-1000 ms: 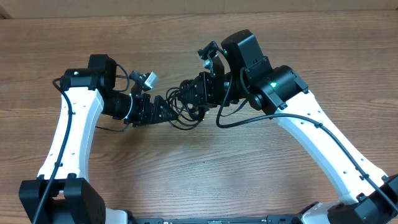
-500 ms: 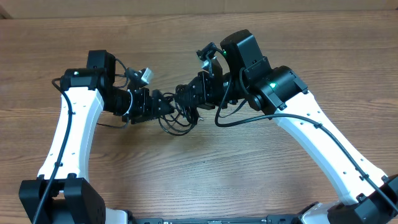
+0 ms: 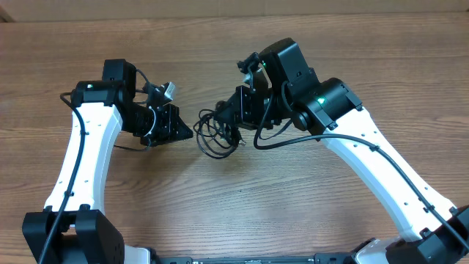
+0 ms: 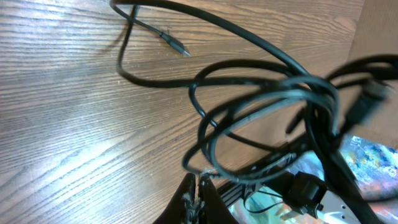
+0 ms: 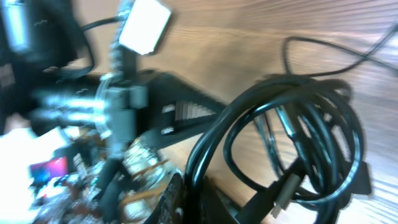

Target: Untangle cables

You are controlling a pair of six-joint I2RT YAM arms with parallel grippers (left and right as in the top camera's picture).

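Observation:
A tangle of black cables (image 3: 215, 135) hangs looped above the wooden table between my two grippers. My right gripper (image 3: 233, 119) is shut on a thick doubled strand of the cables (image 5: 298, 134), which runs up between its jaws (image 5: 196, 194). A metal-tipped plug (image 5: 283, 198) dangles beside it. My left gripper (image 3: 188, 133) is shut, just left of the bundle and with a small gap to it. In the left wrist view its closed tips (image 4: 198, 182) sit right under a loop of the cables (image 4: 267, 106). I see nothing pinched between them. A thin loose end with a small plug (image 4: 177, 47) trails across the wood.
The wooden table (image 3: 293, 205) stretches all around the bundle. A tan strip (image 3: 220, 7) runs along the far edge. The left arm's wrist camera (image 3: 170, 91) stands close above the left gripper, and the right arm's body (image 3: 322, 103) looms right of the cables.
My left gripper has gone from open among the cables to shut and has drawn back to the left. The right gripper keeps its hold, and the bundle has shifted slightly right.

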